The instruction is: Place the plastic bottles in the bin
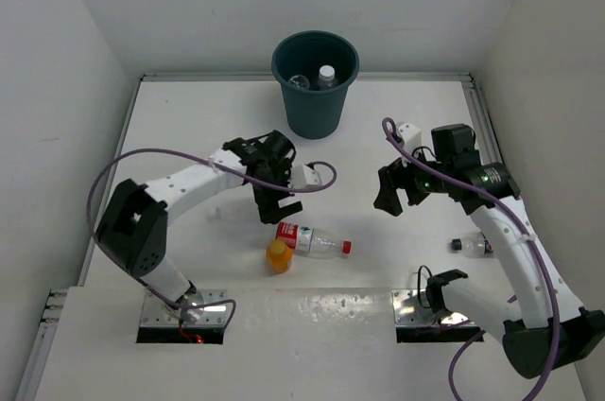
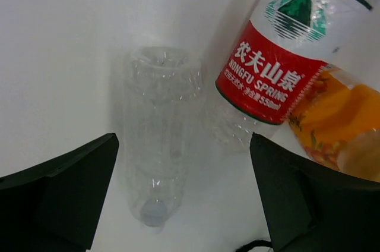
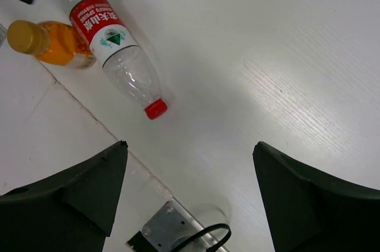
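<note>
Pickup of a third bottle was in hand: two bottles (image 1: 327, 73) sat inside the bin (image 1: 315, 117), and the rest lay well short of it. Left gripper (image 1: 276, 195) held its jaws released over a clear bottle (image 2: 155, 139), probably not touching; the next move called for lowering and clenching. Right gripper (image 1: 391, 191) hung with jaws released, empty.

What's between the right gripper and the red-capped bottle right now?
Only bare table lies between the right gripper and the red-capped bottle; the right wrist view shows it best.

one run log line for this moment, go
left claw open above clear bottle | right claw open, empty | bin: two bottles inside | red-label bottle, orange bottle on table
</note>
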